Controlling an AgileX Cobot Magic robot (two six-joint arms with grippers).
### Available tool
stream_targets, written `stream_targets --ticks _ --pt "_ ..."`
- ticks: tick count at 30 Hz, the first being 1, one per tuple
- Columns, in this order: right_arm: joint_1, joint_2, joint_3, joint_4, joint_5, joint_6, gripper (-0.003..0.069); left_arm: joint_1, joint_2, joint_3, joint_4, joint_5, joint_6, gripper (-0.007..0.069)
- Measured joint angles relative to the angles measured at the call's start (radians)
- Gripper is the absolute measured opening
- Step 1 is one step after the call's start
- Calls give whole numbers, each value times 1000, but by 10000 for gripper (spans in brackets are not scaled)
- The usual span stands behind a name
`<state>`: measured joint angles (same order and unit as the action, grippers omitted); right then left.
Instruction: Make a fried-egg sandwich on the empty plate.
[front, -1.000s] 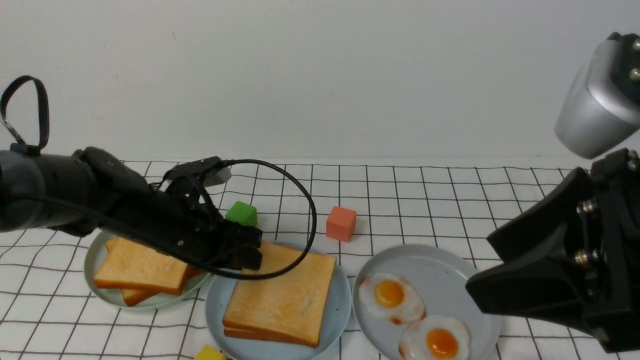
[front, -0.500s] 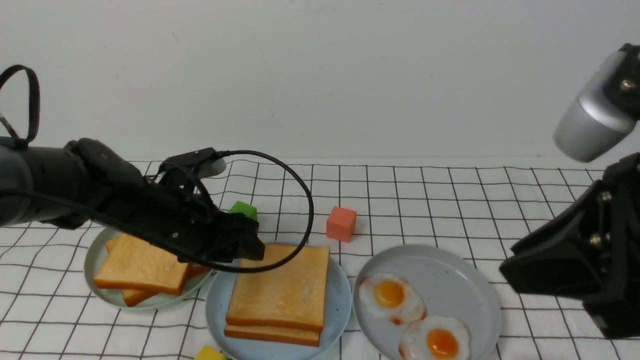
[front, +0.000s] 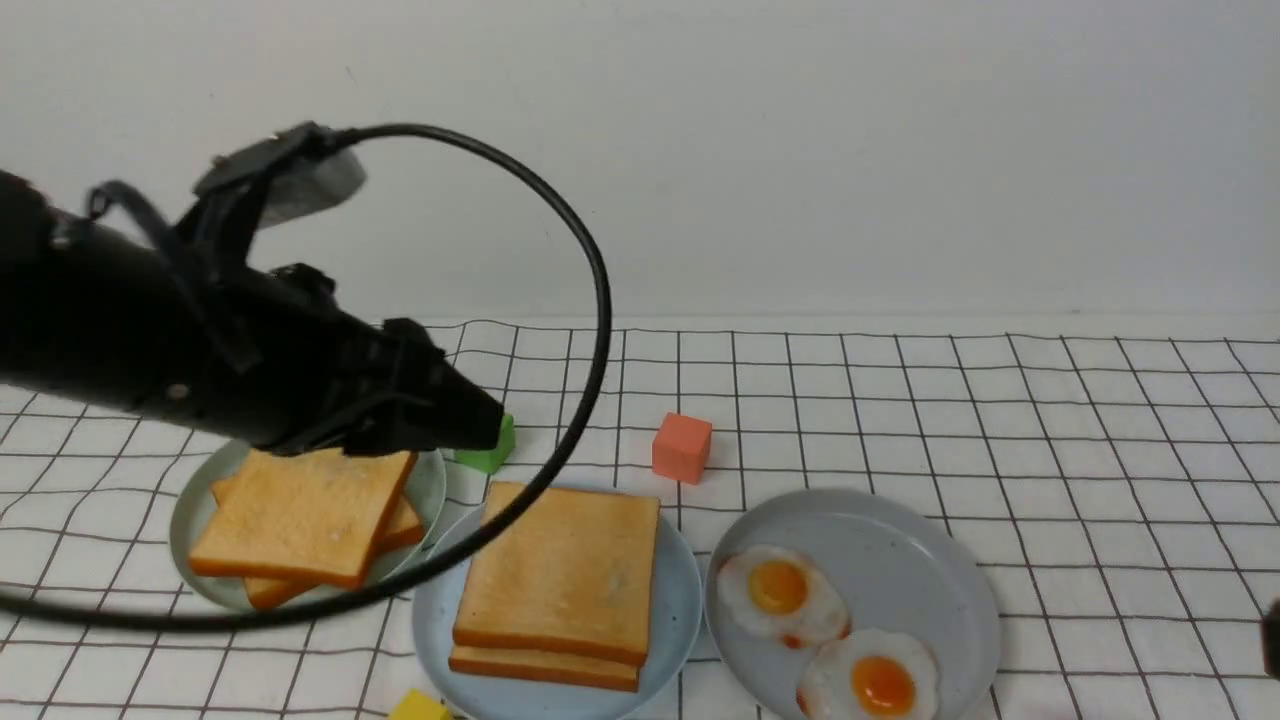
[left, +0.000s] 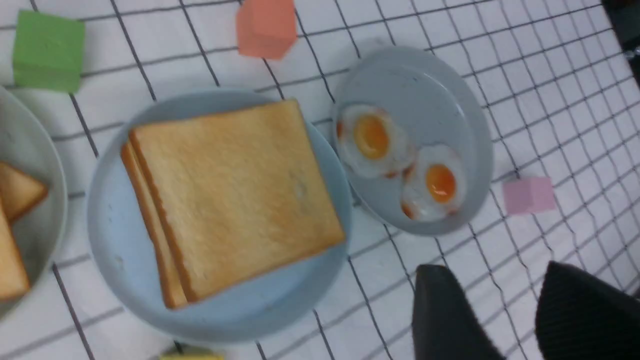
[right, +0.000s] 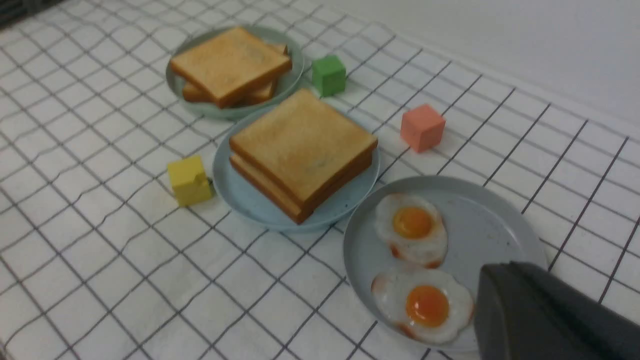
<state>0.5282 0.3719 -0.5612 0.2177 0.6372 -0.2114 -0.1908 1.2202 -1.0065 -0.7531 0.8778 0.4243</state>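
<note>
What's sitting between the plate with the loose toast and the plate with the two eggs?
The light-blue plate carrying the stacked toast sandwich, seen best in the front view.

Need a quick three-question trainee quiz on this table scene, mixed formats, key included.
1. True or false: two fried eggs lie on the grey plate.
2. Which cube sits closest to the pale green plate? A. green cube B. salmon cube C. pink cube
3. Fill in: the stack on the light-blue plate shows ___ toast slices.
Key: 1 true; 2 A; 3 two.
</note>
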Motion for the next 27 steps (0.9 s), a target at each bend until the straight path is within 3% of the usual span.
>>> stream_targets --ticks 1,6,11,16,20,27 --pt "0 -21 10 0 -9 3 -10 0 -22 8 5 15 -15 244" --pt "0 -237 208 0 -193 64 -7 0 -365 180 72 77 -205 -4" --pt "0 -353 274 -8 -261 89 -7 0 -732 328 183 124 -417 -13" --pt "0 -376 280 -16 -266 92 -3 0 -1008 371 473 238 -640 -13" --pt "0 -376 280 -16 -266 94 -1 0 -1068 372 635 264 -684 -13" --pt "0 -376 280 -16 -267 97 4 0 -1070 372 684 249 -693 -13"
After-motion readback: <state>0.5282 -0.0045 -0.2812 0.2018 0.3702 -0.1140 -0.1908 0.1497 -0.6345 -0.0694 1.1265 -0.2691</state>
